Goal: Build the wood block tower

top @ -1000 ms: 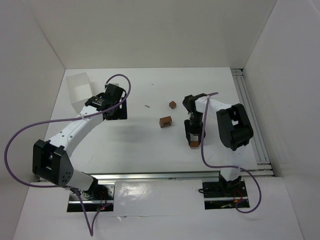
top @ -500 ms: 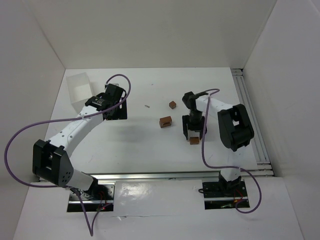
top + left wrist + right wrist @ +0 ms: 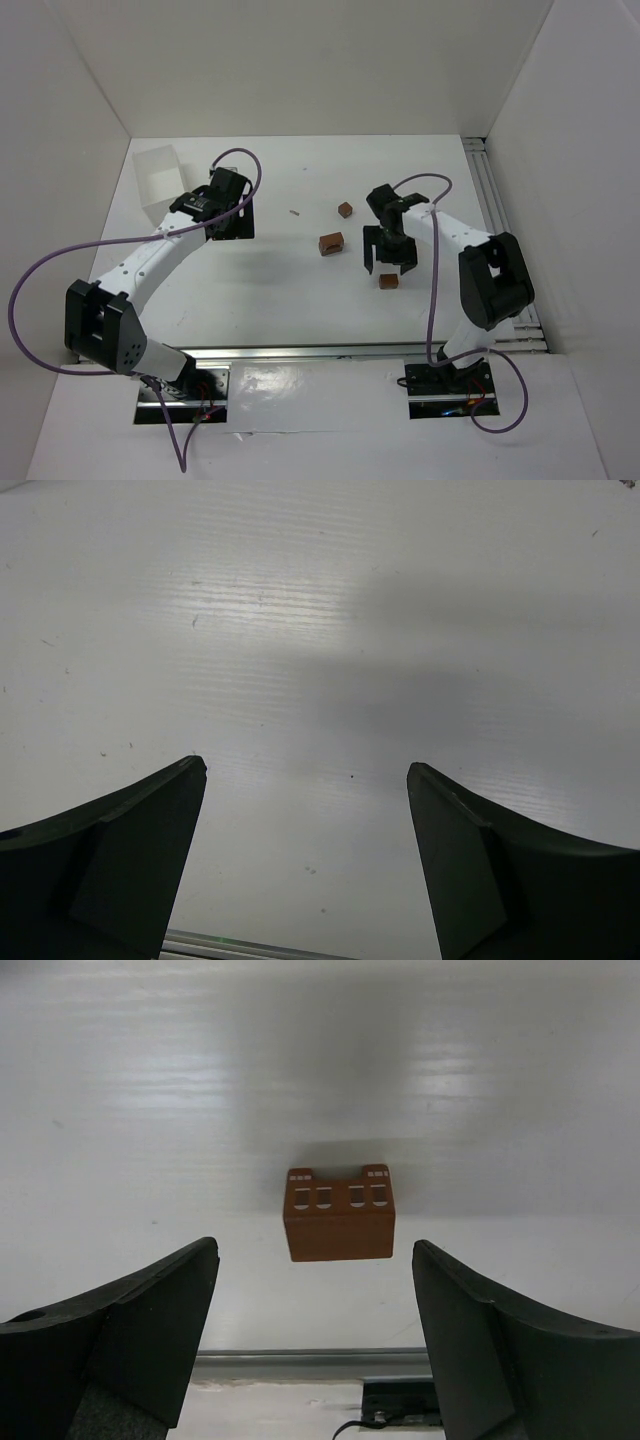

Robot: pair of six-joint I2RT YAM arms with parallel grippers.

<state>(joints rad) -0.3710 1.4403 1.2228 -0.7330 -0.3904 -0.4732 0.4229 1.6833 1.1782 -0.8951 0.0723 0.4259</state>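
White table [image 3: 270,290] inside white walls; tower not begun, with three pieces visible and none stacked. Right gripper [image 3: 388,265] hangs with jaws wide, holding nothing. A small reddish-brown wooden block with printed windows [image 3: 338,1215] lies flat on the table between its fingers, clear of both. Further out, apart from each other, sit a wider brown block [image 3: 331,243] and a smaller brown cube [image 3: 345,210]. Left gripper [image 3: 307,772] is likewise wide and empty, over bare table near a translucent white box [image 3: 160,180]. My reading: this block is the base. I'd lift straight up so neither finger nudges it, then fetch the wider brown block and set it down low and square before letting go.
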